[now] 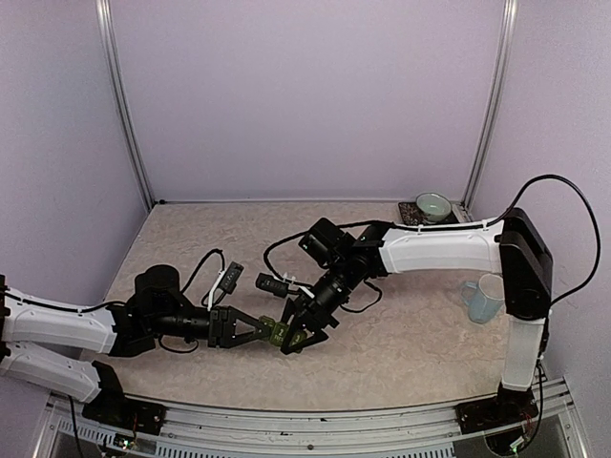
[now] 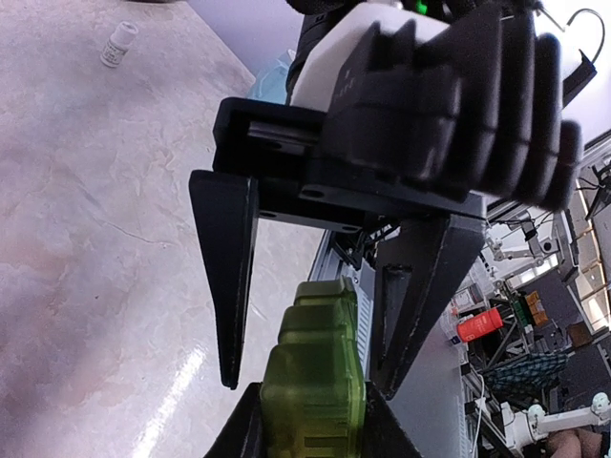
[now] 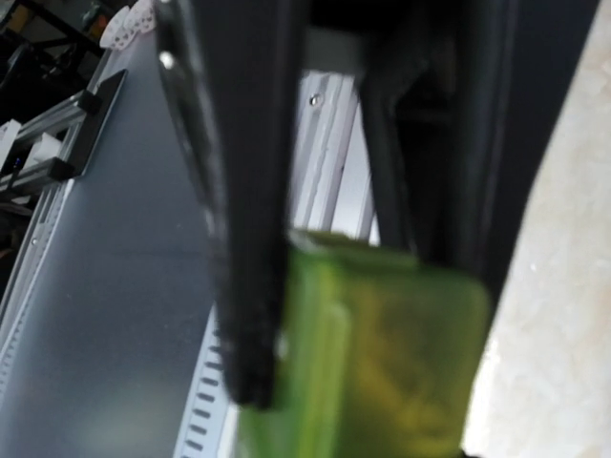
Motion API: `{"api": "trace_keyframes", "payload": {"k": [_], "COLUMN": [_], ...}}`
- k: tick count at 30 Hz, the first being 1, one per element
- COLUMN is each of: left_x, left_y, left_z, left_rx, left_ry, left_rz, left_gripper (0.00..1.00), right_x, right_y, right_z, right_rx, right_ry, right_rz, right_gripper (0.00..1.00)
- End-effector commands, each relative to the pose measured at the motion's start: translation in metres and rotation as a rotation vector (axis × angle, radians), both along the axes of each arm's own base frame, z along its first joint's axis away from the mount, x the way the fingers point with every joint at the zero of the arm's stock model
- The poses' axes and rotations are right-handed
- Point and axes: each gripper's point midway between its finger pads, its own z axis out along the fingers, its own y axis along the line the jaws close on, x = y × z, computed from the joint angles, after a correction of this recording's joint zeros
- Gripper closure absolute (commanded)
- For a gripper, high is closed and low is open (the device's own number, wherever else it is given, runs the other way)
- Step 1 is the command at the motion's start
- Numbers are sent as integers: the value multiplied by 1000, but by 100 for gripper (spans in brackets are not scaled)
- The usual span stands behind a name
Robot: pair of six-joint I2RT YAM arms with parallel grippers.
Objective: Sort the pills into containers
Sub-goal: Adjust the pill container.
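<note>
My left tool (image 1: 268, 331) is clamped on the containers (image 2: 315, 382) well left of the mug (image 1: 485, 298), my right tool (image 1: 300, 336) is spread open straddling their far end, no lid looks open, no pills visible, so sorting seems barely started.

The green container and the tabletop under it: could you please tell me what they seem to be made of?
The container looks like translucent green plastic, glossy, with moulded ridges; light glows through it. The tabletop looks like pale veined stone or a laminate imitating it, semi-glossy, with a soft reflected streak.
</note>
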Motion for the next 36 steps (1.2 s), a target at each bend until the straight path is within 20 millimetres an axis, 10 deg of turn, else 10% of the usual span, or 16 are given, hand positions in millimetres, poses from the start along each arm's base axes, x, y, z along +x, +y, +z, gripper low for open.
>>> {"api": "trace_keyframes", "payload": {"k": [1,36], "left_x": [-1,-4], "left_y": [-5,-8], "left_z": [13,6], "left_rx": [-24,-11], "left_ry": [-39,-28], "left_rz": [-24,-43], "left_gripper": [75,75], "right_x": [-5,-21], "right_y": [3,11], "right_z": [2,-9], "right_rx": [4,-10], "right_ry": [22,129], "right_rz": [32,100], "right_gripper": [40,98]}}
